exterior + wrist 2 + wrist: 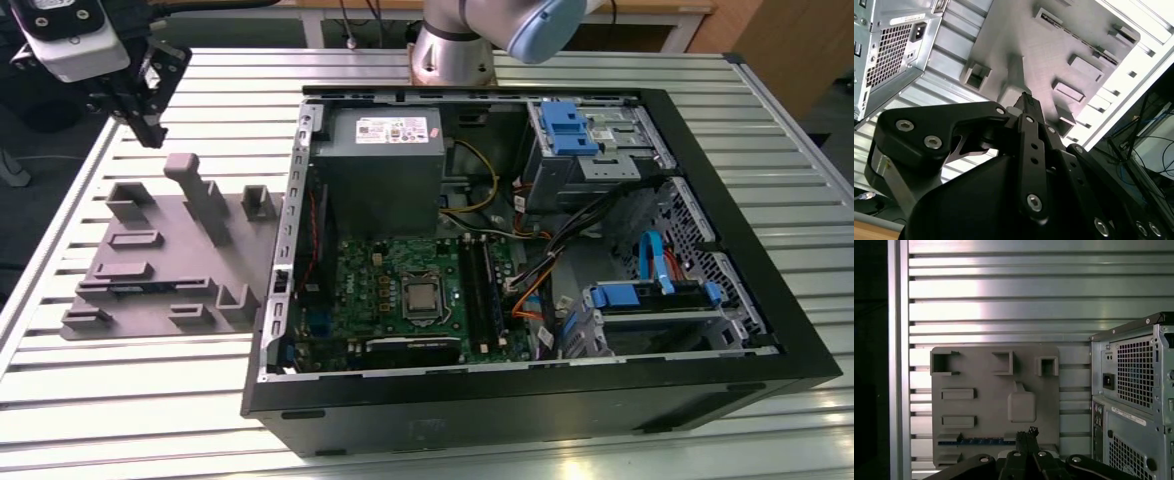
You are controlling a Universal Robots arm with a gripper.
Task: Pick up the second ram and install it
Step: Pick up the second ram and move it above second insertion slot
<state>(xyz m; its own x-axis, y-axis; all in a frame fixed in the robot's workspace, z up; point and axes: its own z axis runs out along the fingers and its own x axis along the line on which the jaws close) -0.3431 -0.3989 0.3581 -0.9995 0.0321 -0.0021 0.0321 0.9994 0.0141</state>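
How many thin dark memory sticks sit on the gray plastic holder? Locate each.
1: the memory stick, slotted near the holder's edge opposite its three sockets. More may be hidden.

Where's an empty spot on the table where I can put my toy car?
Free: the table at the exterior view's lower left, bordered by the holder and the case, and the strip past the case on that view's right. Crowded: inside the case, full of cables. The gripper hangs near the holder.
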